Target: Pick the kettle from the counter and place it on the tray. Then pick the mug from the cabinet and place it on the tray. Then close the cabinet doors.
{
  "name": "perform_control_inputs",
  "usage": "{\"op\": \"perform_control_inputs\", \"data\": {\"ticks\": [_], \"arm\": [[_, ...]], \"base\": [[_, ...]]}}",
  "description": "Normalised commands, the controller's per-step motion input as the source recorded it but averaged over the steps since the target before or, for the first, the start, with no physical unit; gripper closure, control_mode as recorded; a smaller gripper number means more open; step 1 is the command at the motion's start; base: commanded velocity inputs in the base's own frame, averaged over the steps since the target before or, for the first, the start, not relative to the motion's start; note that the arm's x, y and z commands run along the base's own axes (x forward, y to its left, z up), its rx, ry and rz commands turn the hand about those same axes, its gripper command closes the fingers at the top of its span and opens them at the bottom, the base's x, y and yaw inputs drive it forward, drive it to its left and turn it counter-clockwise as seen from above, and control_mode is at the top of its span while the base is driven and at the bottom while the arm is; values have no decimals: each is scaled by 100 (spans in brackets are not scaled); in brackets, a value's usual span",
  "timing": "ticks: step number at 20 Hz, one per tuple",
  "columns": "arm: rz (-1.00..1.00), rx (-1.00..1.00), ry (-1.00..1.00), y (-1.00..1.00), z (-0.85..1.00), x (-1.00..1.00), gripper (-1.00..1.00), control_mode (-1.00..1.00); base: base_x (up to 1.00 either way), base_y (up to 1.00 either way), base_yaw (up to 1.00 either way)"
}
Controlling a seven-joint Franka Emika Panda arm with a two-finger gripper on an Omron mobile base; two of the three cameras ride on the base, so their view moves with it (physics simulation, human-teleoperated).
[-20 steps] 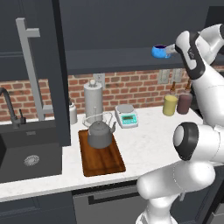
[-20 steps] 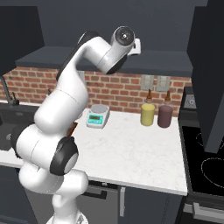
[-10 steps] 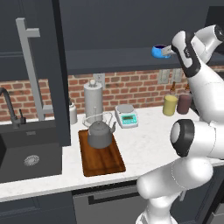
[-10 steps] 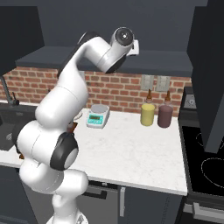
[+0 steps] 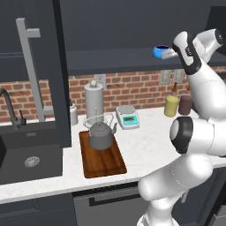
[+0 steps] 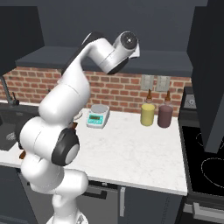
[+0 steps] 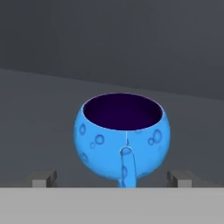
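The two-finger claw (image 7: 112,178) is spread wide, its two small dark finger tips (image 7: 43,179) standing one to each side of the small bright blue mug (image 7: 122,141) and clear of its round body. In the hand view the mug sits upright between the tips, its dark interior open to the top and its loop handle turned straight toward the camera. Whether the tips reach past the mug's body or stop short of it cannot be told.

From the left base view the mug (image 5: 161,51) stands on the dark shelf of the dark charcoal-blue upper wall cabinet (image 5: 114,59), close to the shelf's front edge, with the claw (image 5: 170,54) just beside it at the end of the white arm. One tall dark charcoal-blue cabinet door (image 5: 34,70) with a long vertical grey bar handle stands swung open on the left.

Below, the squat grey metal kettle (image 5: 100,134) with its thin arched wire handle rests on the back half of the dark brown rectangular wooden tray (image 5: 103,161), which lies on the white marble-look counter (image 5: 141,148) beside the black sink basin (image 5: 27,159) at the counter's left end. Along the counter's back edge stand a tall grey paper-towel cylinder (image 5: 94,100), a small white kitchen scale (image 5: 127,117), a yellow bottle (image 5: 171,105) and a dark red bottle (image 5: 185,103).
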Motion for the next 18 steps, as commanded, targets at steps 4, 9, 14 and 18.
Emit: {"op": "perform_control_inputs", "data": {"ticks": [4,9,14,18], "arm": [[8,0,1,-1,-9,16,-100,-100],[4,0,0,0,-7,5,100,-100],[1,0,-1,-1,-1,-1,100,-100],[0,1,-1,-1,0,-1,100,-100]], "base": [[0,0,0],[0,0,0],[0,0,0],[0,0,0]]}}
